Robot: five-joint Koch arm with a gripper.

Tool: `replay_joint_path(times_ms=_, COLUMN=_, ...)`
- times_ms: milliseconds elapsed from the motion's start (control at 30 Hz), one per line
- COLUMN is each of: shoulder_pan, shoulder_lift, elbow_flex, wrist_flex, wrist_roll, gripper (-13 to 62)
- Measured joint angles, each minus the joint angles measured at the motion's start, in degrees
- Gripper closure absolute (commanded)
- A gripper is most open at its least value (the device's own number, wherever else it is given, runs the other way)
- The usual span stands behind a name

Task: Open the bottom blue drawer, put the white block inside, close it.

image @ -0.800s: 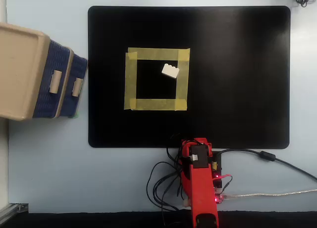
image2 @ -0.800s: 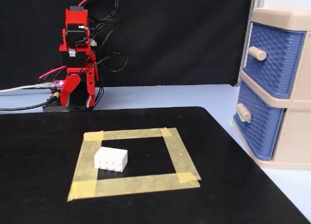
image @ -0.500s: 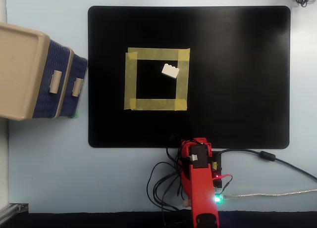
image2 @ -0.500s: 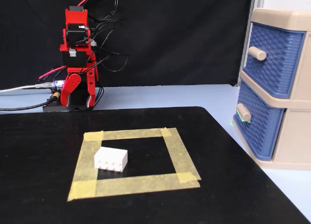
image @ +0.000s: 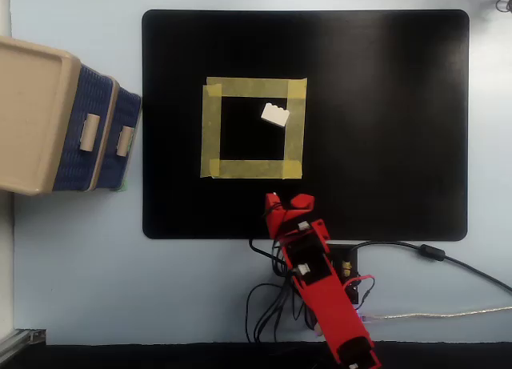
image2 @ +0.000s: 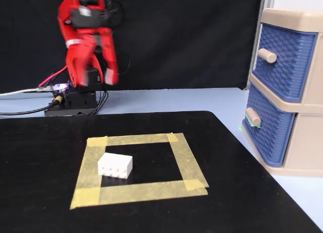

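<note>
The bottom blue drawer (image2: pixel 266 133) is sitting shut at nine o'clock, the white block (image: pixel 275 114) untouched, fingers (image2: pixel 94 74) slightly parted and gripping nothing.

Black mat (image: pixel 384 129) on pale blue table (image: pixel 80 265).

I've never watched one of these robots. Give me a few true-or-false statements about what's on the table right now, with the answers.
1. The white block lies inside the yellow tape square. True.
2. The pincer holds the block. False: it hangs in the air, apart from the block.
3. The bottom blue drawer is pulled out. False: it is shut.
4. The chest has two blue drawers. True.
5. The block lies on a black mat. True.
</note>
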Motion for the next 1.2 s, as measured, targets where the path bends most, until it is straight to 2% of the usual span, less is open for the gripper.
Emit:
replay_joint_path(times_ms=67, shoulder_pan=-14.5, shoulder_lift=-10.5, elbow_flex=4.2, wrist_flex=-17.9, wrist_roll=-22.1, gripper=15.6)
replay_joint_path(times_ms=100, shoulder_pan=-17.9, shoulder_lift=-14.7, elbow_flex=5.1, wrist_flex=-26.0, wrist_roll=-29.7, gripper=15.6)
replay_joint_path(times_ms=233, shoulder_pan=-21.3, shoulder_lift=-27.1, elbow_flex=9.9, wrist_flex=-61.5, wrist_roll=-54.3, gripper=15.7)
replay_joint_path(times_ms=267, shoulder_pan=-21.1, shoulder_lift=-28.4, elbow_flex=10.9, wrist_flex=-67.8, wrist_roll=-56.3, gripper=15.8)
replay_joint_path(times_ms=500, shoulder_pan=-22.9, shoulder_lift=-44.6, elbow_flex=11.5, wrist_flex=-107.6, wrist_roll=-57.2, gripper=15.8)
replay_joint_path(times_ms=633, shoulder_pan=-23.2, shoulder_lift=-57.2, elbow_flex=3.3, wrist_flex=-121.6, wrist_roll=-57.2, gripper=15.7)
replay_joint_path(times_ms=833, shoulder_pan=-23.3, shoulder_lift=-66.3, elbow_flex=-9.3, wrist_flex=-124.6, wrist_roll=-57.2, gripper=15.9)
replay_joint_path(times_ms=1133, shoulder_pan=-24.1, shoulder_lift=-68.1, elbow_flex=-14.9, wrist_flex=-122.4, wrist_roll=-57.2, gripper=18.6)
replay_joint_path(times_ms=1200, shoulder_pan=-24.3, shoulder_lift=-69.1, elbow_flex=-16.3, wrist_flex=-120.8, wrist_roll=-57.2, gripper=21.4)
